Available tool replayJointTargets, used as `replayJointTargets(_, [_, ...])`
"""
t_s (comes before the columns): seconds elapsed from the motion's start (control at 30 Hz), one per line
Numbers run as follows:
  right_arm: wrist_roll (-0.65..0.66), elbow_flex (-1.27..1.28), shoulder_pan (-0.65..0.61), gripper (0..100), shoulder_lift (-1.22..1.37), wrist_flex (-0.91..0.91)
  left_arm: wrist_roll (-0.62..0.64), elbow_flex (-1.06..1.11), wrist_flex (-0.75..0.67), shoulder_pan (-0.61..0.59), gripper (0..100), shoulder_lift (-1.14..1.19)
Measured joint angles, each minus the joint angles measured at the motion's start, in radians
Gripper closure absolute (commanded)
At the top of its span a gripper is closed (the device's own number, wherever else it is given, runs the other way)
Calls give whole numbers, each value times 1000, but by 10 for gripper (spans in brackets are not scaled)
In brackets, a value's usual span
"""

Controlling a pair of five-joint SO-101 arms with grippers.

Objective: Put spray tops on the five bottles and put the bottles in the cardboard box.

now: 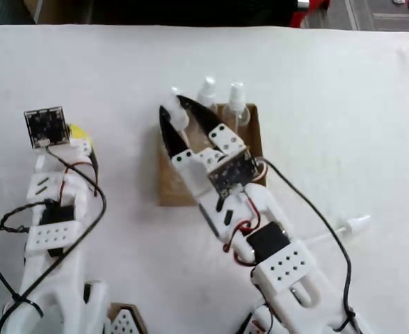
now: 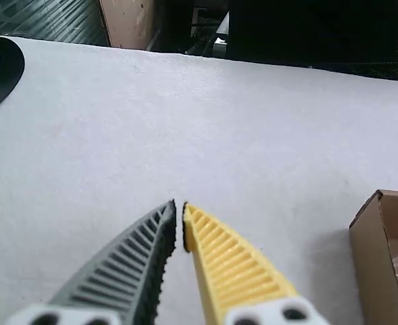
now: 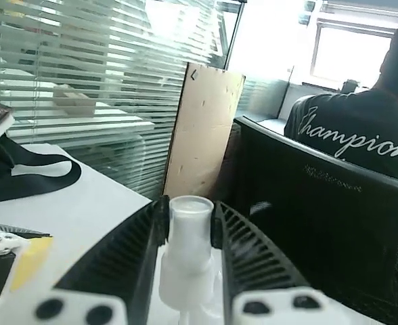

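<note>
Bottle gripped at the spray top by the right claw, left claw idle

The right claw is clamped on the bottle's spray cap, at the far left corner of the cardboard box in the middle of the tabletop. I cannot tell whether the bottle is set down yet. The likely risk is that such a high, narrow grip lets the bottle swing or slip and knock the two capped bottles along the box's far edge. The left claw hangs all but closed on nothing, left of the box. The high view adds a loose spray top lying toward the right edge, while the right wrist view shows the cap grip up close.
</note>
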Motion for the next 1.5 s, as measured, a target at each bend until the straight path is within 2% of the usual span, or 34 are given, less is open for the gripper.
replayJointTargets(0.17, [-32, 28, 12, 983, 14, -2, 0, 0, 0, 0, 973, 0])
replayJointTargets(0.47, [-43, 34, 9, 983, 178, -117, 0, 0, 0, 0, 973, 0])
replayJointTargets(0.67, [-103, 68, 11, 983, 186, -129, -2, 0, 0, 3, 973, 0])
replayJointTargets(1.07, [-104, 175, 11, 983, 190, -216, -2, 0, 0, 3, 973, 0])
replayJointTargets(1.5, [-104, 204, 11, 983, 190, -218, -2, 0, 0, 3, 973, 0])
